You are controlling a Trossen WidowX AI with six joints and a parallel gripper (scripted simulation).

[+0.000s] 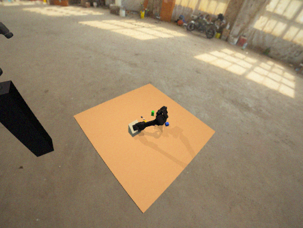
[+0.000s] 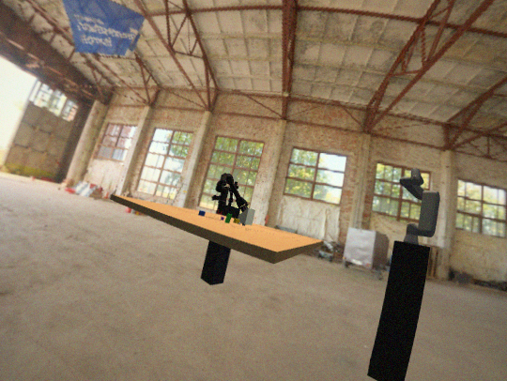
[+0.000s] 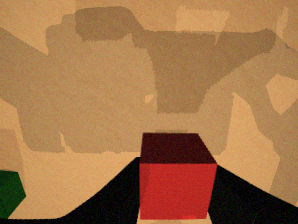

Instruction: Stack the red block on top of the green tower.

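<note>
Claw: I have the black parallel-jaw gripper (image 3: pixel 170 164) pinching the red block, one dark finger against each side; in the top and exterior views I cannot pick its fingertips out.
Red block: a plain red cube (image 3: pixel 175 190), between the fingers at the near edge of my wrist view, its dark red face on the far side. I cannot tell whether it touches the tabletop.
Green tower: an upright green stack (image 1: pixel 152 113) (image 2: pixel 228 218) (image 3: pixel 9 192), left of the claw and apart from the red block in the wrist view, where only a corner shows. The red block is not on it.
Arm: my black jointed arm (image 1: pixel 161 119) (image 2: pixel 227 185), bent over the table; from the top it reaches right and far from its pale base.
Blue block: a small blue cube (image 1: pixel 167 124) (image 2: pixel 202 213), right of the tower and nearer in the top view.
Yellow piece: a small yellow object (image 1: pixel 144 121) (image 2: pixel 237 220), left of the tower and nearer from the top, its shape too small to tell.
Table: a flat orange-tan slab (image 1: pixel 140 174) (image 2: pixel 282 244) (image 3: pixel 45 175), crossed by the arm's shadows.
</note>
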